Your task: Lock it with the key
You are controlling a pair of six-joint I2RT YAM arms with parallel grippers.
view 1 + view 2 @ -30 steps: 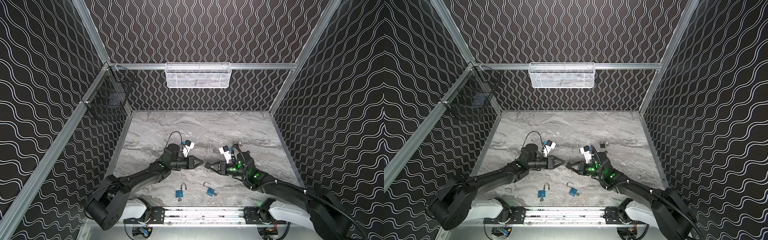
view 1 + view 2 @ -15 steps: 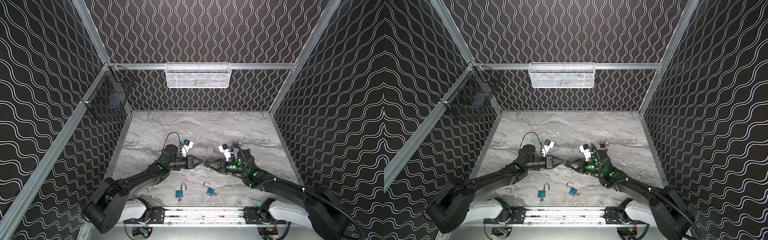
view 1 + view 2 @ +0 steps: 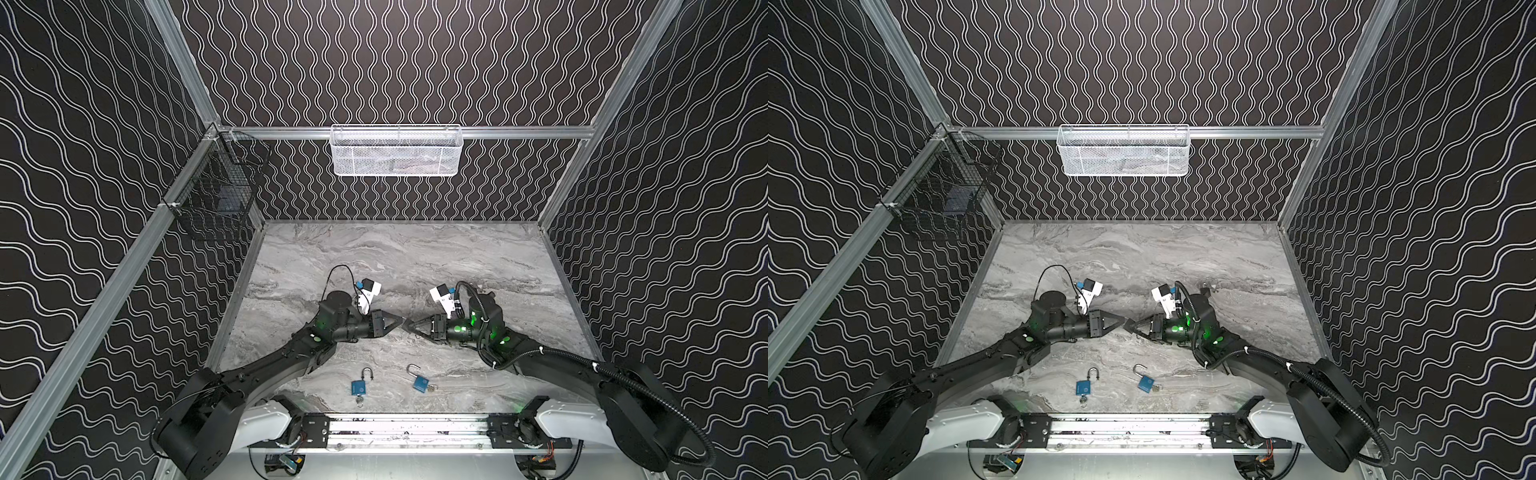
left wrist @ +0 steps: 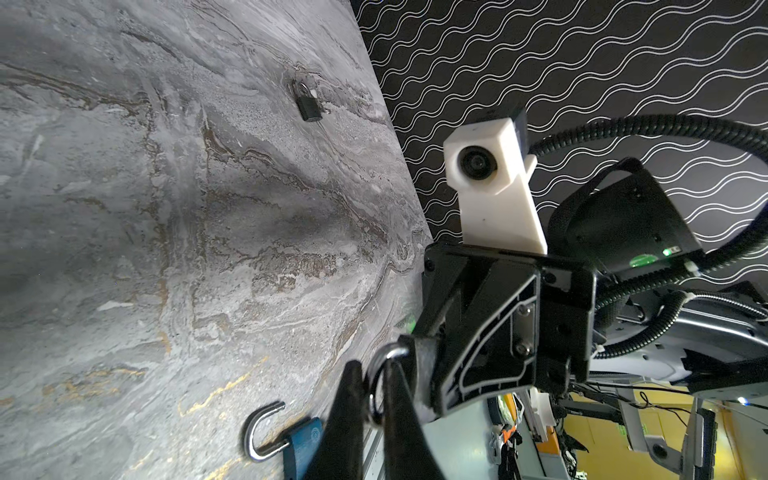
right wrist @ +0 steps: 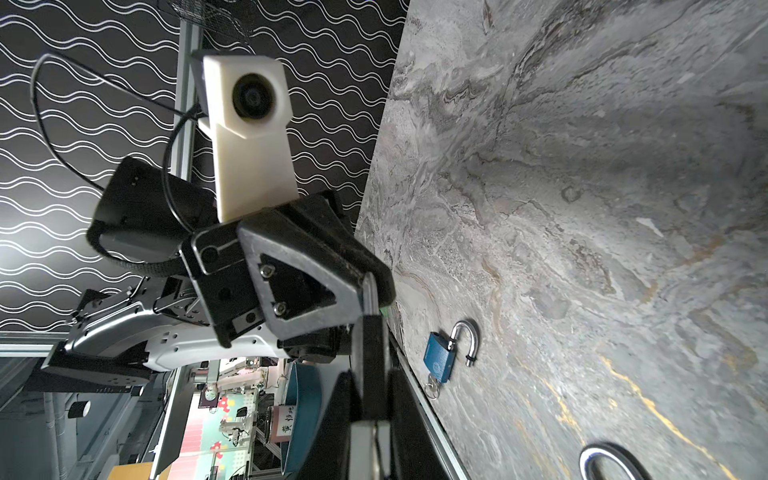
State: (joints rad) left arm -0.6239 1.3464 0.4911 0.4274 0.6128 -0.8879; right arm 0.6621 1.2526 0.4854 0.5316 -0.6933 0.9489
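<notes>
Left gripper (image 3: 400,321): pinching key ring (image 4: 386,354)
Right gripper (image 3: 408,326): tip-to-tip with left, can't tell jaws
Near edge: left blue padlock (image 3: 358,386), right blue padlock (image 3: 420,382), shackles open

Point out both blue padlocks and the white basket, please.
Left blue padlock (image 3: 357,387): a top view, body.
Right blue padlock (image 3: 420,383): a top view, body.
White mesh basket (image 3: 395,160): a top view, front wall.

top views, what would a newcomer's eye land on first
Two black robot arms point tip to tip over the middle of the grey marble table, left gripper facing right gripper. Near the front edge lie two blue padlocks, shackles open; a white mesh basket hangs on the back wall.
</notes>
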